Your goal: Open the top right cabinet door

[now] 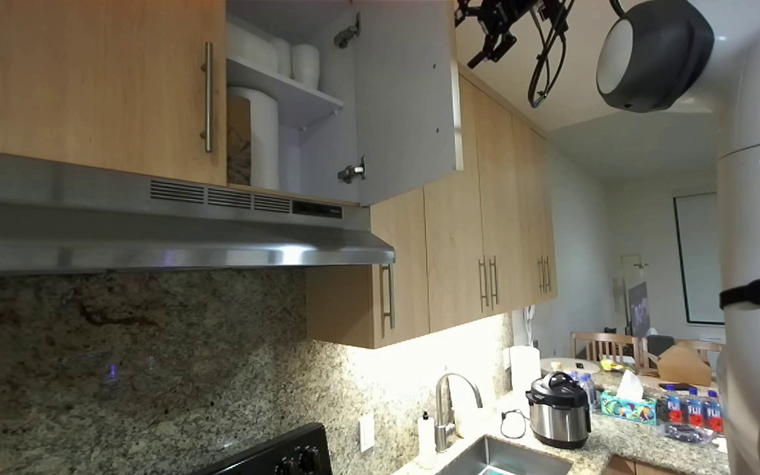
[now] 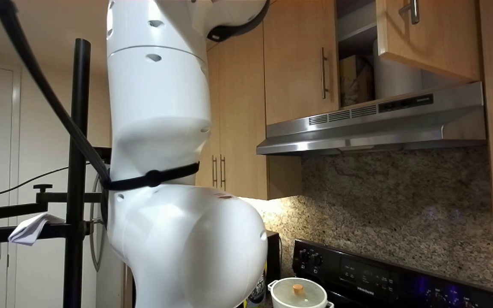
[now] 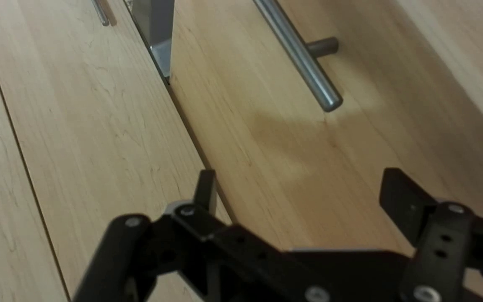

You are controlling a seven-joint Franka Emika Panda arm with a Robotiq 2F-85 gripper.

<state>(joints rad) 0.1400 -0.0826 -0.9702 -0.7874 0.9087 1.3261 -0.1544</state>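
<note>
Spreading the black, jointed, two-fingered gripper [image 3: 301,184] wide, grasping nothing and hovering before the outer face of the short, flat, light-maple top right cabinet door [image 3: 262,138], apart from its slim steel bar handle [image 3: 298,54]; probably leaving such a gap between fingers for slipping past that bar without catching. Standing the handle off the wood on a round post [image 3: 324,46], presumably for letting fingers hook behind. Finding the door standing well out from the white-lined cabinet [image 1: 327,148], above the brushed-steel range hood [image 1: 175,227], and showing a pale whitish inner face [image 1: 406,105] in an exterior view. Hanging it from steel hinges [image 1: 352,173] at the right side, so allowing a swing away from the matching short light-maple door [image 1: 90,86] and leaving that one closed. Storing a tall white cylinder [image 1: 264,142] upright beneath the white shelf [image 1: 319,99], likely for the headroom, just beside a tan-brown box [image 1: 238,135]. Looking essentially finished, by judgement; probably calling only for backing away, minding the handle's protruding end.
</note>
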